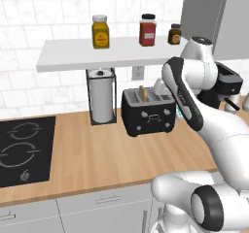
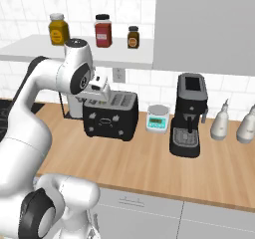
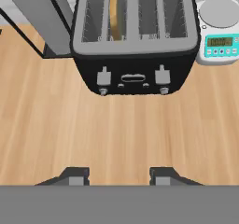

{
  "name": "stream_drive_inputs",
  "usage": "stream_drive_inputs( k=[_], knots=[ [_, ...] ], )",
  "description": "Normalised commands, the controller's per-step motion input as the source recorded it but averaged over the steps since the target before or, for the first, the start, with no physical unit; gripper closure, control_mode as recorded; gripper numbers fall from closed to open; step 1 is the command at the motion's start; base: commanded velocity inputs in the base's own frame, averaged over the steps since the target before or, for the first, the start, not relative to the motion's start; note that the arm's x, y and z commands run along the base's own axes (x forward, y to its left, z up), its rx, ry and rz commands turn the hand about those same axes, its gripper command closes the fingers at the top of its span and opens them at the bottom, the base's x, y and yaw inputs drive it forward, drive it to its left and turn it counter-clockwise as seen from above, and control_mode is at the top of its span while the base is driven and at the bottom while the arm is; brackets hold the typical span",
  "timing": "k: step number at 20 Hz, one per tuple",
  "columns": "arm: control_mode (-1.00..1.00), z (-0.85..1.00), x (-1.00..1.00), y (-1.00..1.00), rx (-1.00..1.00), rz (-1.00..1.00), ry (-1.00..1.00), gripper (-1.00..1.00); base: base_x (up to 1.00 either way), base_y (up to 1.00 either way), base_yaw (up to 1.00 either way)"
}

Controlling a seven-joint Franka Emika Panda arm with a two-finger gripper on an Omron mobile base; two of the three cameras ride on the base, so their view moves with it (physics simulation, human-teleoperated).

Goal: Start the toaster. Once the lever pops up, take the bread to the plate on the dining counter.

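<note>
Here, your hand view looks down on the boxy black toaster (image 3: 134,41) near the wooden bench's (image 3: 116,134) back edge: four slots, two front levers, one thin tan bread slice (image 3: 114,12) upright in the second slot from the left. The jaws (image 3: 115,177) hover apart, holding nothing. Your base views add three spice jars (image 1: 100,31) on the white shelf (image 1: 73,57).

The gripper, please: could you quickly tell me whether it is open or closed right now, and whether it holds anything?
Gripper: open and empty, fingertips apart over the bare worktop in front of the toaster.
</note>
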Motion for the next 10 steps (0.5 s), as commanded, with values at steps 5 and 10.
stream_drive_inputs(
  k=[5, 10],
  knots=[
    [-1.00, -0.08, -0.01, -0.02, 0.00, -0.01, -0.09, -1.00, 0.00, 0.00, 0.00],
    [-1.00, -0.15, 0.04, 0.20, 0.00, 0.00, -0.16, -1.00, 0.00, 0.00, 0.00]
  ],
)
